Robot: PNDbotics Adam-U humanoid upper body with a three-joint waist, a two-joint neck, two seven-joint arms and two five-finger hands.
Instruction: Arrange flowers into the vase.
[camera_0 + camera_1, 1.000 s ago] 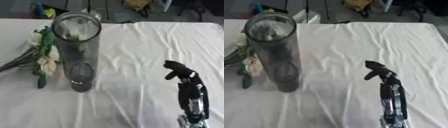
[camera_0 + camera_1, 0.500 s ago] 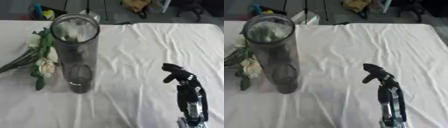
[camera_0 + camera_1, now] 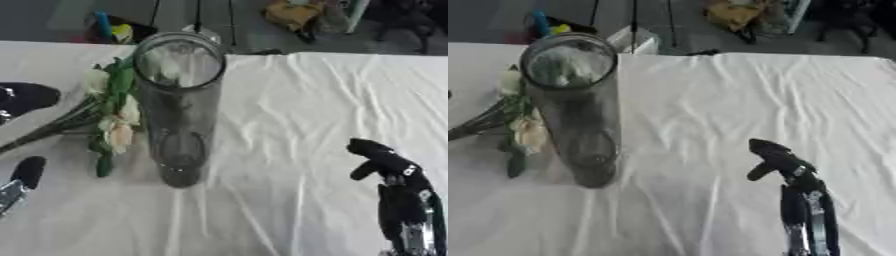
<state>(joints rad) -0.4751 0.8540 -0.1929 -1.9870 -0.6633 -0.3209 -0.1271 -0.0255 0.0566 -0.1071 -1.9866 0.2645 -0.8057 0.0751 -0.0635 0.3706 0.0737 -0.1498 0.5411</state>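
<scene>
A tall grey glass vase [image 3: 179, 115] stands upright on the white cloth, left of the middle. A bunch of white and pale peach flowers [image 3: 114, 115] lies flat against its left side, with the stems [image 3: 44, 132] running to the left edge. My left hand [image 3: 26, 97] shows at the left edge, its fingers above the stems and its thumb [image 3: 28, 172] below them, spread apart and not closed on them. My right hand [image 3: 385, 162] rests at the lower right, fingers up and relaxed, holding nothing.
The white tablecloth [image 3: 306, 100] is wrinkled and bare between the vase and my right hand. Beyond the table's far edge there is clutter on the floor: a yellow bundle [image 3: 293, 15] and a blue object [image 3: 103, 25].
The camera has shifted, so the whole scene sits further right. My left hand has come into view at the left edge, by the flower stems. The right hand has hardly moved.
</scene>
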